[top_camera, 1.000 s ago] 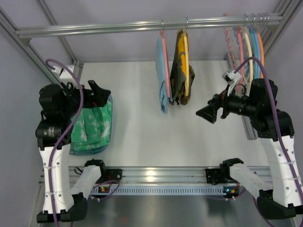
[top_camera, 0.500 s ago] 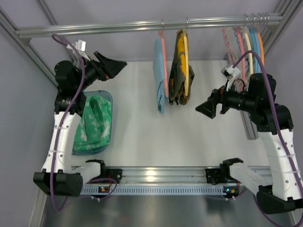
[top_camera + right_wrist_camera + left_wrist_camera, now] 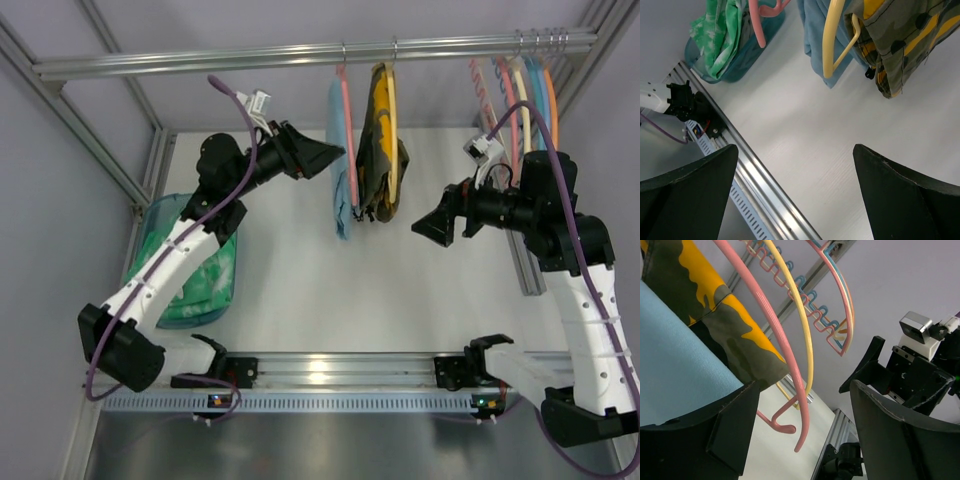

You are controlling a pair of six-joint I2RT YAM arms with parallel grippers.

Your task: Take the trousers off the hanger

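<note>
The light blue trousers hang on a salmon-pink hanger from the rail. My left gripper is raised right beside them on their left. In the left wrist view the left gripper is open, the pink hanger's lower end lies between its fingers without touching, and the trousers' cloth is by the left finger. My right gripper hovers open to the right of the garments. From the right wrist, the right gripper holds nothing, and the trousers hang ahead.
A yellow hanger with a yellow-and-dark patterned garment hangs just right of the trousers. Several bare hangers crowd the rail's right end. A teal bin with green-and-white cloth sits at the left.
My left arm has swung up from the bin and across to the right, reaching the trousers' left side. Its jaws have narrowed a little. The right gripper has barely shifted.
</note>
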